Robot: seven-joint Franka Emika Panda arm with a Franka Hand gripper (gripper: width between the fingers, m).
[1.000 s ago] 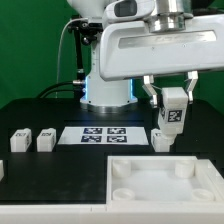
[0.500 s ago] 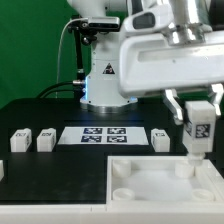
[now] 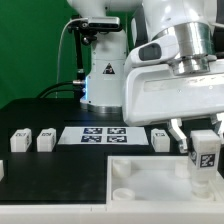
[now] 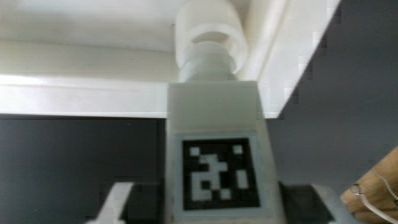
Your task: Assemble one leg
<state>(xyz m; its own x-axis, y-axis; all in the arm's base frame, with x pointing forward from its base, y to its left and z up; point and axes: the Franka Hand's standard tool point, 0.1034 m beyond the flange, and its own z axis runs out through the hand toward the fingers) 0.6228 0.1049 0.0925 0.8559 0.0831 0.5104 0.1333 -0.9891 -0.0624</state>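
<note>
My gripper [image 3: 203,155] is shut on a leg [image 3: 204,160], a white block with a black-and-white tag, held upright over the right near corner of the large flat white tray-like part [image 3: 150,183]. In the wrist view the leg [image 4: 221,150] fills the middle, its tag facing the camera and its narrow peg end pointing at a round corner socket [image 4: 210,38] of the tray. The fingers [image 4: 119,203] flank the leg on both sides. Three more legs lie on the table: two [image 3: 19,141] [image 3: 45,139] at the exterior view's left and one [image 3: 161,139] behind the gripper.
The marker board [image 3: 103,134] lies on the black table between the loose legs. The robot's base [image 3: 100,80] stands behind it. A white piece [image 3: 2,170] sits at the table's left edge in the exterior view.
My gripper has carried the leg toward the exterior view's right and downward, from in front of the loose leg at the marker board's right end to just over the tray's right corner.
</note>
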